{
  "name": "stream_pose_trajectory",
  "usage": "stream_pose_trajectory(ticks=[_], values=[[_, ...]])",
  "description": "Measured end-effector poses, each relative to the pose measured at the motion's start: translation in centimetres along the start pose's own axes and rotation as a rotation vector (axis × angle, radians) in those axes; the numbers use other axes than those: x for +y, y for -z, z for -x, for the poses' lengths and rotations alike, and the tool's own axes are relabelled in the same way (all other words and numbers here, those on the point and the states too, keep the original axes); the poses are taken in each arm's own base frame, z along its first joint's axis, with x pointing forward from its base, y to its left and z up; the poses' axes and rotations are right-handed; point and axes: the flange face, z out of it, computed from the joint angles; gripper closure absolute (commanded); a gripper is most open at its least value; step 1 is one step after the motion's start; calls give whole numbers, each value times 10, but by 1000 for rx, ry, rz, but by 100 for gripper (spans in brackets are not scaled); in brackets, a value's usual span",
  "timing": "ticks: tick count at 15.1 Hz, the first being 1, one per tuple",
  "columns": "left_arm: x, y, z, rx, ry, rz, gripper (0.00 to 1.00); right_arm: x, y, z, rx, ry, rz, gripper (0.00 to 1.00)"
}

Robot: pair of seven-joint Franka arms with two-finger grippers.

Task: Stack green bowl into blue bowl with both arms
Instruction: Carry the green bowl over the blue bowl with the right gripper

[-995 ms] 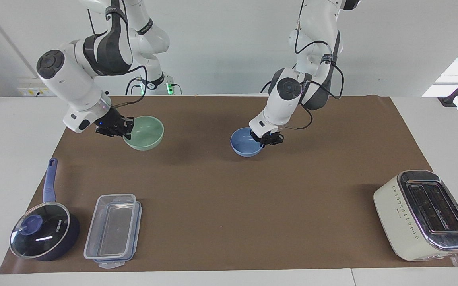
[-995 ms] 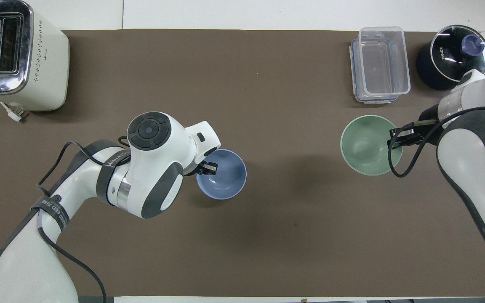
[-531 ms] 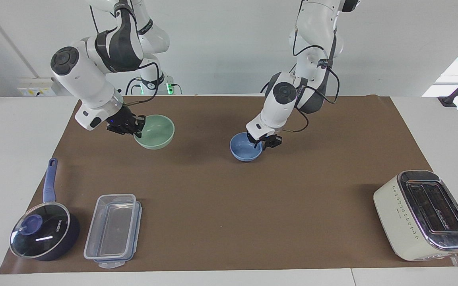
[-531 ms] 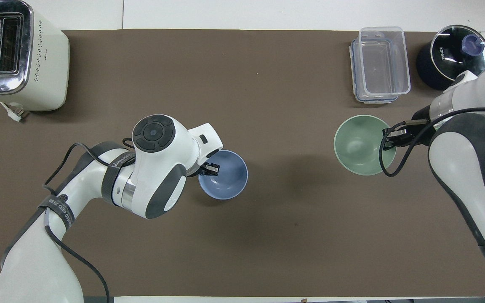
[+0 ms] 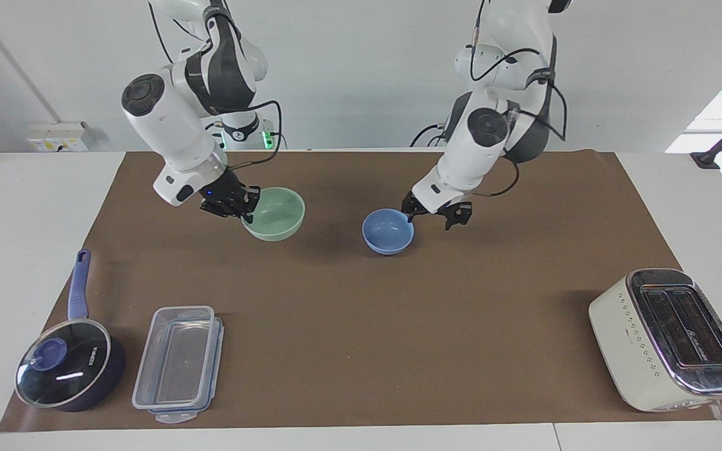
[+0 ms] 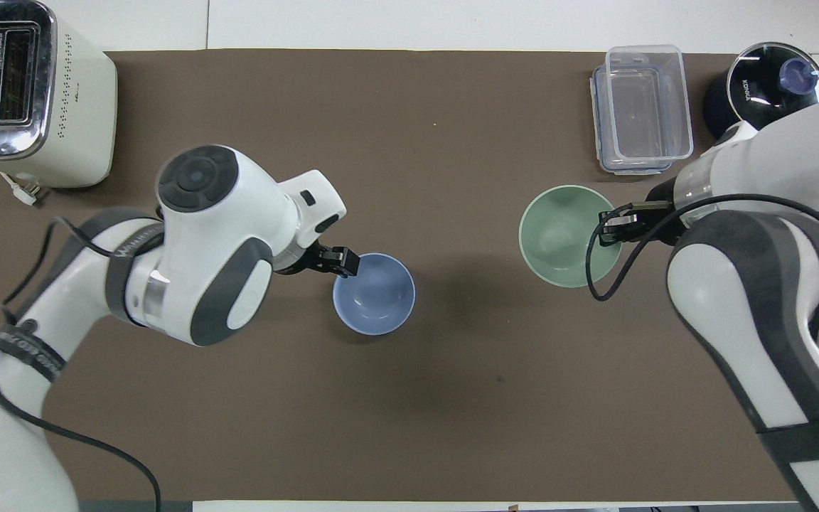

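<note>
Mint-green, the green bowl (image 5: 274,213) hangs pinched by its rim in my right gripper (image 5: 240,207) over the brown mat (image 5: 361,326). From across the table I see the left gripper (image 5: 437,215) spread wide, one fingertip at the blue bowl (image 5: 388,231) resting mid-mat. From overhead the left arm hides that spread.

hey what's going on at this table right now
The right gripper is shut on the green bowl's rim, holding it above the mat. The left gripper is open beside the blue bowl, which sits on the brown mat. The bowls are apart; nothing is stacked yet.
</note>
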Motion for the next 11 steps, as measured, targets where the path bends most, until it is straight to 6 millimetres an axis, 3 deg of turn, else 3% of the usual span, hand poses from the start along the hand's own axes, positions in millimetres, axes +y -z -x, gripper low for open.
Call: stream_pose_trajectory(ticks=[3,5,8,9,11], values=[[-78,81,-1,21,111,11,0,-30,-14,5,7,-43,-56,100],[-122,117,13,5,141,-25,0,-70,-33,10,26,-67,-67,100],[-151,154,36,-46,136,-90,0,-147,-77,29,45,-103,-79,100],[-158,162,40,-49,121,-95,0,-160,-88,35,36,-105,-77,100],[-170,171,46,-42,96,-97,0,-165,-102,37,17,-103,-69,100]])
